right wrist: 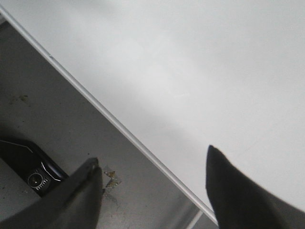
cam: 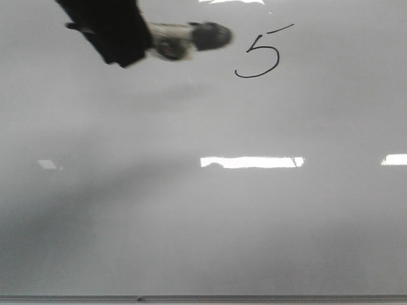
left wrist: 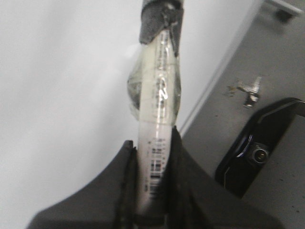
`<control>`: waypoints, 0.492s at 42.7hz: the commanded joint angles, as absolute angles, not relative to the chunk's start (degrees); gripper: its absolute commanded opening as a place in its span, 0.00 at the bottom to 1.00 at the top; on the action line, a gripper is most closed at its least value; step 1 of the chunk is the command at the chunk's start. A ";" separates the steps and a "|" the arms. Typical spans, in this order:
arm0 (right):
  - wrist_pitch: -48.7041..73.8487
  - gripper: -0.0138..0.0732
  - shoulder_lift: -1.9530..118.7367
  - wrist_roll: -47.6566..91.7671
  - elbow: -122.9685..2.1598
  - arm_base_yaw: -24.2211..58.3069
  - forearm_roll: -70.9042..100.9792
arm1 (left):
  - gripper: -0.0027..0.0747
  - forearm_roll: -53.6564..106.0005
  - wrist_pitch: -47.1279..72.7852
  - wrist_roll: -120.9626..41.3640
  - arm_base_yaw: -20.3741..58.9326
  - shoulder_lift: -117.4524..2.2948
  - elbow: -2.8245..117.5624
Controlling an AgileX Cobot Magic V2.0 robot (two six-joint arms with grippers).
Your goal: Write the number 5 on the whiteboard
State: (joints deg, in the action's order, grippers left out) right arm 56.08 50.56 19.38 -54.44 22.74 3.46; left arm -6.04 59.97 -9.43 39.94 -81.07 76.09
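Observation:
The whiteboard [cam: 203,222] fills the front view, glossy grey-white. A black handwritten number 5 [cam: 259,56] stands near its top, right of centre. My left gripper [cam: 137,38] comes in from the top left, shut on a white marker [cam: 184,38] whose dark tip [cam: 213,35] points right and sits just left of the 5, a little off the board. In the left wrist view the fingers [left wrist: 127,167] clamp the marker barrel [left wrist: 157,119]. My right gripper [right wrist: 152,164] is open and empty over the whiteboard's frame edge [right wrist: 119,125]; it is out of the front view.
The board's metal frame runs along the bottom of the front view [cam: 203,298]. Bright light reflections [cam: 251,162] lie across the board. Beside the board, a grey surface holds a black device [left wrist: 257,148] and small metal bits [left wrist: 248,90].

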 commanded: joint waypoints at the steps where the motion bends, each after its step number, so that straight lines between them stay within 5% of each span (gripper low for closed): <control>1: 53.07 0.72 50.00 18.47 -56.31 21.36 3.20 | 0.01 -11.85 60.38 -1.10 34.84 -75.31 77.99; 12: 52.80 0.72 50.00 18.42 -56.31 21.33 3.25 | 0.01 -12.29 50.53 0.36 17.39 -62.83 67.55; 21: 52.51 0.72 50.00 18.06 -56.26 21.33 3.25 | 0.01 -9.58 28.50 7.92 5.01 -56.16 51.52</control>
State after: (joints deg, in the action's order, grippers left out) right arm 56.08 50.56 18.20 -54.44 21.71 3.34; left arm -11.30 40.86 4.51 8.35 -58.19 54.76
